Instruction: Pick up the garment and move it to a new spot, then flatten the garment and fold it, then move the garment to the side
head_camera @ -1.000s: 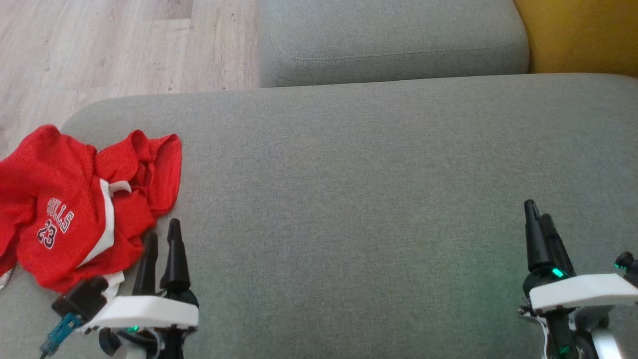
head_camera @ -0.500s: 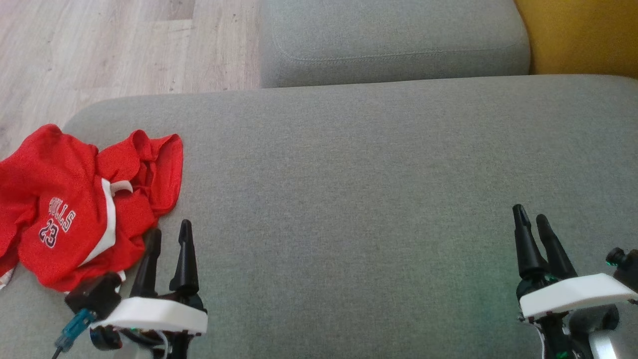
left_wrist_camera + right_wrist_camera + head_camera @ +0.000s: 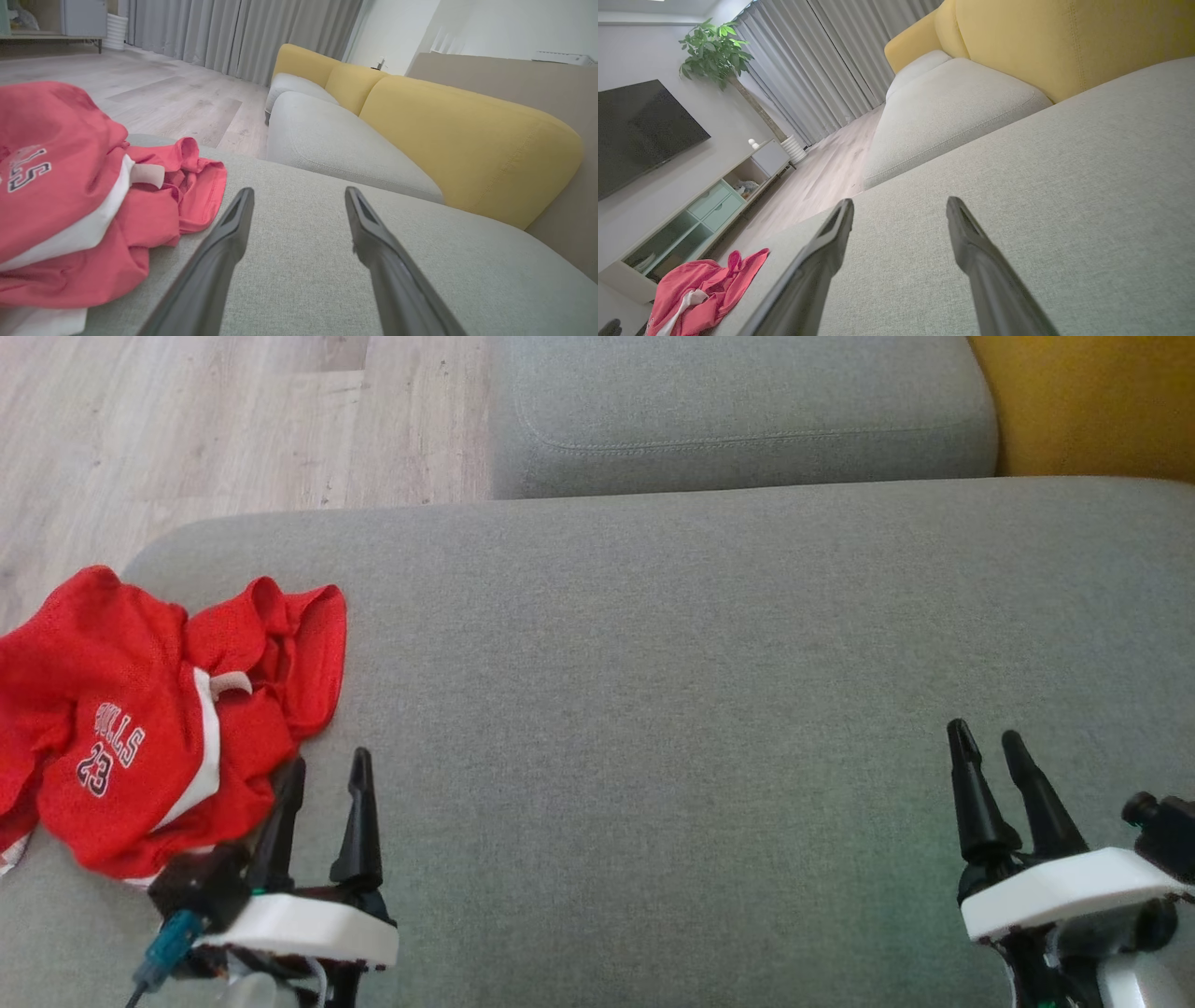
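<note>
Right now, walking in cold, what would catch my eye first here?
A crumpled red jersey lies at the left end of the grey sofa seat. Nearer the robot, two open grippers point forward: the left gripper beside the jersey, the right gripper over bare seat.

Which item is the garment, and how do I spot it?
Start at the wide grey sofa cushion; go to its left end, by the wooden floor. The garment lies crumpled there: the one red thing, with a white stripe and number 23.
</note>
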Robot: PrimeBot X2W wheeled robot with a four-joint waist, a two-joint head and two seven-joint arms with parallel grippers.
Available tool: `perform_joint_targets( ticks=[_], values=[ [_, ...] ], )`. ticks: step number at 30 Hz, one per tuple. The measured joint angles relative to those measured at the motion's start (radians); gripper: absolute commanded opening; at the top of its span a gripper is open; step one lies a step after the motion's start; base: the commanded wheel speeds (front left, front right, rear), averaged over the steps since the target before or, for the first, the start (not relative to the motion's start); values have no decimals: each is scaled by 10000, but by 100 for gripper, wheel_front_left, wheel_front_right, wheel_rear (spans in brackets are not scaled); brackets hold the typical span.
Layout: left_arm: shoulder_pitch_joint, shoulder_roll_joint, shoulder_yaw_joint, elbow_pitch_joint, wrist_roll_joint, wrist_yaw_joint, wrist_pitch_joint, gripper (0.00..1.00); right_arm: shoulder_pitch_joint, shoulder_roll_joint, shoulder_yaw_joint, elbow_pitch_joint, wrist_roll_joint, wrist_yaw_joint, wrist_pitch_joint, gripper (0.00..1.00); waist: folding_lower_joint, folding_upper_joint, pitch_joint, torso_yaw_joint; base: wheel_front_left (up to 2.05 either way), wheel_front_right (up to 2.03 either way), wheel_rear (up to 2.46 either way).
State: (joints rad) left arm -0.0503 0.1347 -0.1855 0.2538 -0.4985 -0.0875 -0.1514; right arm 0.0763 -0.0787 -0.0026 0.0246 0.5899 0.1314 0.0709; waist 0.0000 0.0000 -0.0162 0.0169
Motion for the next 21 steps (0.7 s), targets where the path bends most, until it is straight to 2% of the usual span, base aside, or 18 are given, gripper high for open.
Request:
perform_joint_targets(
  ticks=[21],
  values=[
    [-57, 128, -339, 579, 1973, 267, -527, 100, 375, 98, 0, -589, -2213, 0, 368, 100, 0, 0, -54, 13, 0, 0, 0]
  ],
)
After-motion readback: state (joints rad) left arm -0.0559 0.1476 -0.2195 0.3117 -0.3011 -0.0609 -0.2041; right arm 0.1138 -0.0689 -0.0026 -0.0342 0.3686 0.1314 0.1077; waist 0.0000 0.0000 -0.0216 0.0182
